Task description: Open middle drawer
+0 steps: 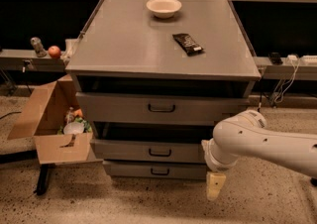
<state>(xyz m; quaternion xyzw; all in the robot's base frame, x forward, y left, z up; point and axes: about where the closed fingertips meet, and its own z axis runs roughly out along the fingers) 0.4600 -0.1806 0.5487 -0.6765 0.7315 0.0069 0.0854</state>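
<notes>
The grey cabinet [163, 44] has three stacked drawers. The middle drawer [129, 149] has a medium-height front and a small dark loop handle [160, 152] at its centre. A dark gap shows above its front panel. The taller top drawer [119, 108] is above it and the slim bottom drawer [129, 169] is below it. My white arm [257, 141] reaches in from the right. My gripper [215, 186] hangs down near the floor, by the right end of the bottom drawer, to the right of and below the middle handle. It holds nothing that I can see.
A white bowl [164, 6] and a dark snack bar [187, 43] lie on the cabinet top. An open cardboard box [49, 129] with items in it stands at the left. A shelf [25, 59] at the left holds an apple [54, 51]. Cables [285, 82] hang at the right.
</notes>
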